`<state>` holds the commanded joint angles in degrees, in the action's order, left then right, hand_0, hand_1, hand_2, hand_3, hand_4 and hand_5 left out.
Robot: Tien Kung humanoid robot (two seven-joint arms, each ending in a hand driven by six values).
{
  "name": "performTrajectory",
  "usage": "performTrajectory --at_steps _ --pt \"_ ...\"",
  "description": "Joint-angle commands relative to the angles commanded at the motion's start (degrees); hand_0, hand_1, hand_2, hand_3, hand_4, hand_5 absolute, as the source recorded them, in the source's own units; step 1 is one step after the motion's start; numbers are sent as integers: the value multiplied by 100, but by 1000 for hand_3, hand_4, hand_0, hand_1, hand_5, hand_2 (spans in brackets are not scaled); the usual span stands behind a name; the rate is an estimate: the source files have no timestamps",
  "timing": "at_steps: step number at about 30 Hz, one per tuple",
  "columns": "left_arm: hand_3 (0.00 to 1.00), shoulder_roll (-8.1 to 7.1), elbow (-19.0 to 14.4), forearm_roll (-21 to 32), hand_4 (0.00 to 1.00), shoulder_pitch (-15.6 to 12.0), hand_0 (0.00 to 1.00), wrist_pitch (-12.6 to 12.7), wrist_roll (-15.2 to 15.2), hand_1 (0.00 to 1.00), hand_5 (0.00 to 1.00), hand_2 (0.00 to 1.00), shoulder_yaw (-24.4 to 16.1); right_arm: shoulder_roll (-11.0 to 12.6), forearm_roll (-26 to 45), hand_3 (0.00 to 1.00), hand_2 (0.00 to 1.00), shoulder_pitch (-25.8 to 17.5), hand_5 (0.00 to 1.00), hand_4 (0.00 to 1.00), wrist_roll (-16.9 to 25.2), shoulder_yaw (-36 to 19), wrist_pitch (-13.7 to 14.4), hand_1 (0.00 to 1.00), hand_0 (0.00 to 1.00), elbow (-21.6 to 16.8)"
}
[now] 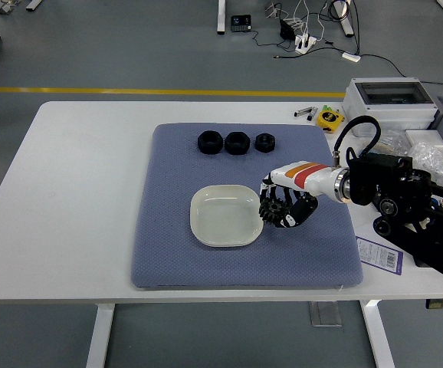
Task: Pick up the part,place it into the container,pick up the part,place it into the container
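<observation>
Gear in grip, at dish edge

Right robot hand (283, 211) is clenched on black gear (270, 212), just beside white dish (225, 215) rim, over blue mat (168, 245). Part looks rigid, light, toothed, so shouldn't slip; hold across rim, not the teeth tips. Left hand not visible.

Textured blue cloth mat (168, 253), glossy smooth cream dish (223, 217), matt black toothed part (271, 211), smooth white table (76, 192)
</observation>
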<state>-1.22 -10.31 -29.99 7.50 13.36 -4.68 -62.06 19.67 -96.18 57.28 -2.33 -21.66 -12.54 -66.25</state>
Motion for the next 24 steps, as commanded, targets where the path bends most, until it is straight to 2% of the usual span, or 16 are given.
performTrajectory --at_steps 1,2,14,24 --pt "552 -3 0 7 589 1 720 0 1 631 552 619 2 -47 1 389 374 26 68 648 -1 16 9 330 317 23" --pt "552 -6 0 9 589 2 720 1 1 629 552 620 -2 -108 -1 361 345 60 50 693 2 41 20 296 283 55" --pt "552 -27 0 16 592 38 721 7 -1 625 552 623 -4 -881 4 341 333 465 41 705 -58 372 91 271 256 476" --pt "551 -51 0 41 590 76 721 20 2 623 551 623 16 -1481 -156 366 341 793 53 697 -547 659 17 287 258 1019"
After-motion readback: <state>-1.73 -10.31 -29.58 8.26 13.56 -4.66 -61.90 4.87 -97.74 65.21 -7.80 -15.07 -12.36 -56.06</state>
